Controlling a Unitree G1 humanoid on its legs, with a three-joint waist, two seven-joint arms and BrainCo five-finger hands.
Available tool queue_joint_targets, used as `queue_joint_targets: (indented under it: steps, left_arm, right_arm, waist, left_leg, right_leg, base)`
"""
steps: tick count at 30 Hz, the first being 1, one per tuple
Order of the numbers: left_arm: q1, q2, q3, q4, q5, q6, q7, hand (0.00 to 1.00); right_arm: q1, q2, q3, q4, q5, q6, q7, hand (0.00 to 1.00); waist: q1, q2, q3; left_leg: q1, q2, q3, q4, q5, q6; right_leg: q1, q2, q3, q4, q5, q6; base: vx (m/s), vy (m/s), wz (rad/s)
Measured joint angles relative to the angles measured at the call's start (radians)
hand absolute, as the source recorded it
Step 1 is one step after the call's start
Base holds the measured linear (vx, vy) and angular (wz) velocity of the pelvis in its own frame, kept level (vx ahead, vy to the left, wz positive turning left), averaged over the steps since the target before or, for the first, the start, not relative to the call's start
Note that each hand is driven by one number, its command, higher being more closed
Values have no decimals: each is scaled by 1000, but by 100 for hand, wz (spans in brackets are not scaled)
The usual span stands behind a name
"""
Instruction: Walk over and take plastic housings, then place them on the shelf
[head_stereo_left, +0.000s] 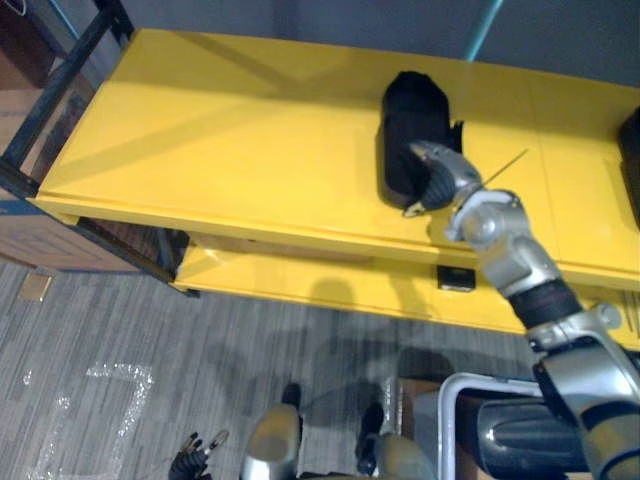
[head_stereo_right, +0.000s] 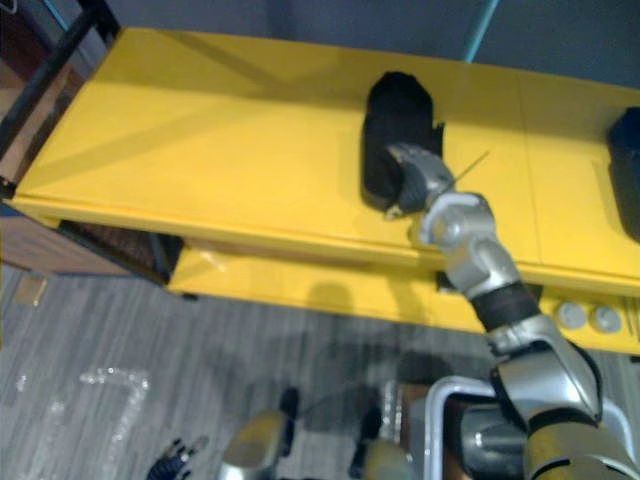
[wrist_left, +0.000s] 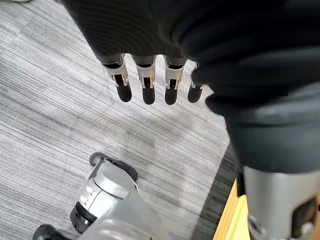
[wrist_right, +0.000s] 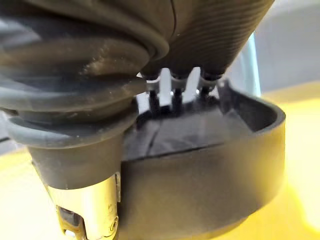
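Closest up, the right hand is reaching over the yellow shelf and lying on the black housing. That housing is sitting flat on the top board. Down low, the left hand is hanging over the grey floor.

Looking along the left wrist, its fingers are dangling loose and straight. They are holding nothing, with floor beyond their tips.

Looking along the right wrist, the hand is dipping over the housing's rim. I cannot tell whether it is gripping or letting go. Carrying is looking done, I think. Pulling away is remaining.
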Motion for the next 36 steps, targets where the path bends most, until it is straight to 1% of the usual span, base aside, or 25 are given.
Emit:
queue_joint_targets:
  steps: [2, 7, 12, 15, 16, 19, 20, 22, 25, 27, 29, 32, 36]
  left_arm:
    - [-3, 0, 0, -10, 0, 0, 0, 0]
    - [-3, 0, -5, -15, -2, 1, 0, 0]
    - [-3, -1, -8, -20, -2, 12, 0, 0]
    - [-4, -1, -8, -26, -2, 18, 0, 0]
    - [-5, -1, -8, -38, -2, 21, 0, 0]
    - [-15, -1, -8, -38, -2, 30, 0, 0]
    - [-17, -1, -8, -38, -1, 37, 0, 0]
    - [-19, -1, -8, -38, -1, 38, 0, 0]
    - [-22, -1, -8, -38, -1, 39, 0, 0]
    - [-29, -1, -8, -38, 0, 41, 0, 0]
    - [-31, -1, -8, -39, 0, 43, 0, 0]
    - [-31, -1, -8, -39, 1, 46, 0, 0]
    - [-32, 0, -8, -41, 2, 49, 1, 0]
  right_arm:
    - [-13, -16, 0, 21, -1, -12, -19, 0]
    - [-59, -21, 0, 69, 2, -41, -55, 0]
    - [-69, -33, 0, 84, 2, -49, -54, 0]
    - [-82, -38, 1, 107, -8, -75, -5, 0]
    - [-84, -44, 2, 109, -8, -81, 33, 0]
    - [-97, -51, 4, 111, 3, -90, 104, 0]
    - [-108, -59, 5, 113, 4, -107, 128, 0]
    - [-123, -79, 19, 116, 4, -127, 191, 0]
    - [-136, -82, 27, 116, 5, -145, 247, 0]
    - [-146, -85, 29, 124, 21, -149, 301, 0]
    - [-155, -85, 33, 128, 20, -149, 320, 0]
    - [-166, -85, 47, 153, 18, -148, 321, 0]
    - [-172, -85, 49, 192, -18, -138, 328, 0]
  waist:
    - [0, 4, 2]
    - [4, 20, 11]
    - [4, 21, 12]
    - [4, 26, 15]
    - [5, 32, 23]
    - [4, 38, 42]
    - [4, 38, 44]
    - [5, 38, 44]
    - [6, 38, 44]
    - [7, 38, 44]
    - [8, 38, 44]
    - [12, 37, 44]
    - [31, 35, 43]
  left_leg:
    - [-8, -3, -12, -1, 5, -1]
    - [-8, -5, -13, 0, 6, 0]
    - [-8, -5, -13, 0, 6, 0]
    - [-8, -5, -13, 0, 6, 0]
    - [-8, -5, -13, 1, 6, 0]
    - [-7, -3, -13, 1, 6, 0]
    - [-7, -3, -13, 1, 6, 0]
    - [-7, -2, -13, 0, 6, 0]
    - [-6, -2, -13, 0, 6, 0]
    - [-6, -2, -13, 0, 6, 0]
    - [-4, -2, -12, 0, 6, 0]
    - [-1, 0, -12, 0, 6, 0]
    - [7, 1, -12, -4, 10, -4]
  right_leg:
    - [-2, -2, -13, 0, 0, 0]
    - [-3, -3, -13, 3, 0, 0]
    - [-3, -4, -13, 3, 0, 0]
    - [-2, -4, -13, 3, 0, 0]
    - [-1, -4, -14, 3, 0, 0]
    - [-1, -3, -15, 5, 0, 0]
    - [-1, -3, -14, 5, 0, 0]
    - [0, -3, -15, 5, -1, -1]
    - [0, -4, -16, 5, -1, -1]
    - [0, -6, -16, 5, -1, -1]
    - [1, -8, -16, 5, -1, -2]
    - [3, -7, -16, 8, -2, -3]
    - [5, -7, -15, 17, -4, -7]
  base:
    - [-21, 0, 19]
    - [-4, 1, 1]
    - [0, 0, 0]
    - [0, 0, 0]
    - [0, 0, 0]
    - [0, 0, 0]
    - [0, 0, 0]
    - [0, 0, 0]
    - [0, 0, 0]
    - [0, 0, 0]
    - [0, 0, 0]
    - [0, 0, 0]
    - [0, 0, 0]
